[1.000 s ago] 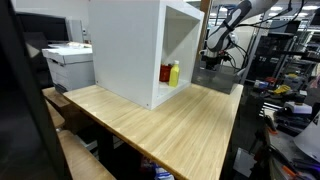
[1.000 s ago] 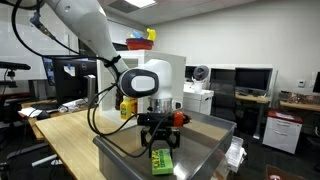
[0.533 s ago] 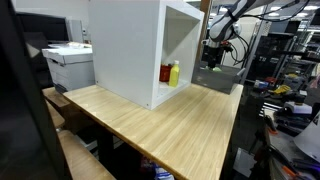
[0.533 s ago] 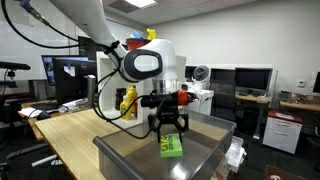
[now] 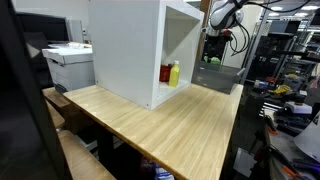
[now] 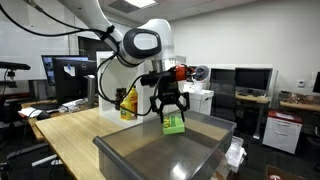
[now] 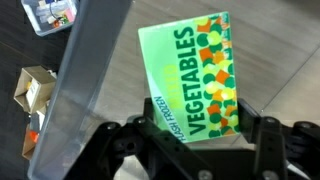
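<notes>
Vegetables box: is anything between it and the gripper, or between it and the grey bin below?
Nothing visible. The gripper is closed on the vegetables box, which hangs clear above the grey bin; only open air lies between them.

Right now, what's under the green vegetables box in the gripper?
The open grey bin lies below the vegetables box, held in the gripper. Only its grey floor shows around the box; the patch directly beneath is covered in the wrist view.

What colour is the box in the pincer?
The box is bright green with dark green letters and colourful shapes; the wrist view shows it best.
</notes>
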Robot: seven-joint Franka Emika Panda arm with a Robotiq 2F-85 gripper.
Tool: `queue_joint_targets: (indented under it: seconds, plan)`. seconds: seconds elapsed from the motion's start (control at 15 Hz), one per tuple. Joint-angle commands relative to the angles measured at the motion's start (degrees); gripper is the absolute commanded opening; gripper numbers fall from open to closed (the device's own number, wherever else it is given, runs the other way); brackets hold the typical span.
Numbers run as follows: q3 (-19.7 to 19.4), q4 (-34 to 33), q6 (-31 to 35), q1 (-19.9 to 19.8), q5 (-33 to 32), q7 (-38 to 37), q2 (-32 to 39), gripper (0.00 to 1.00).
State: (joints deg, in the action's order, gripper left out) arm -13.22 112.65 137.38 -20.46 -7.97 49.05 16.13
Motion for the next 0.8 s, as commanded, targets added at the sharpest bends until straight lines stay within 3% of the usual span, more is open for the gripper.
queue_joint_targets:
  seconds: [0.0, 0.73]
  plan:
    - [-0.3, -1.0, -3.5, 1.5, -2.6, -3.0, -3.9, 0.53]
    - [-0.3, -12.0, -14.1, 4.7, -8.5, -8.0, -7.5, 0.53]
